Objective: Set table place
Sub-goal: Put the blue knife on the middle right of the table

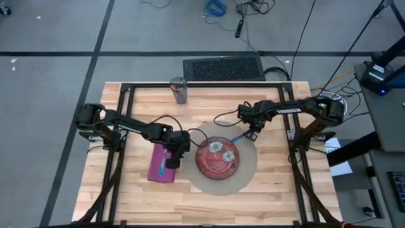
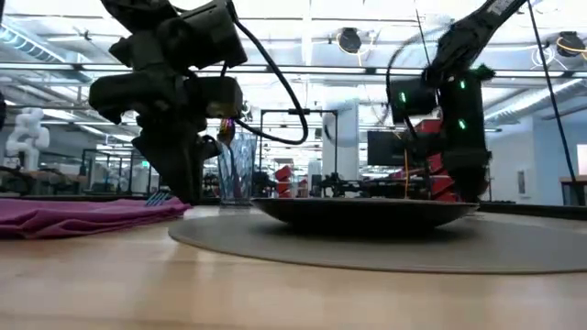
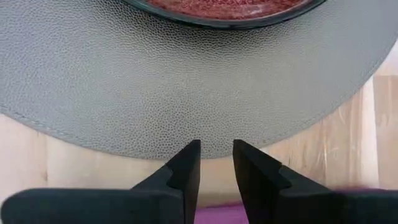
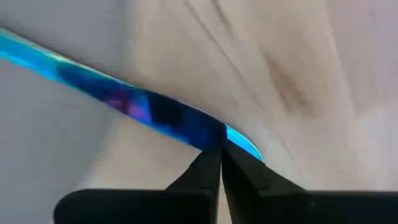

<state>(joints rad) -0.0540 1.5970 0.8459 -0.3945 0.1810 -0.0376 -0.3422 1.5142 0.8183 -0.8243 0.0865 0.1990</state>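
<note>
Right gripper [image 4: 219,149] clenched on blue utensil [image 4: 143,109]
You held it at the mat's [image 1: 250,166] 1 o'clock, ready to lay down; left gripper [image 3: 216,155] waited released.

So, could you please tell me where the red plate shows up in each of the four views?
High view: the red plate sits at the middle of the round mat, between the two arms.
Low view: seen edge-on as a dark, shallow dish right of centre.
Left wrist view: only its rim shows at the top edge.
Right wrist view: not in it.
Shared landmark: the round mat beneath the plate.
</note>
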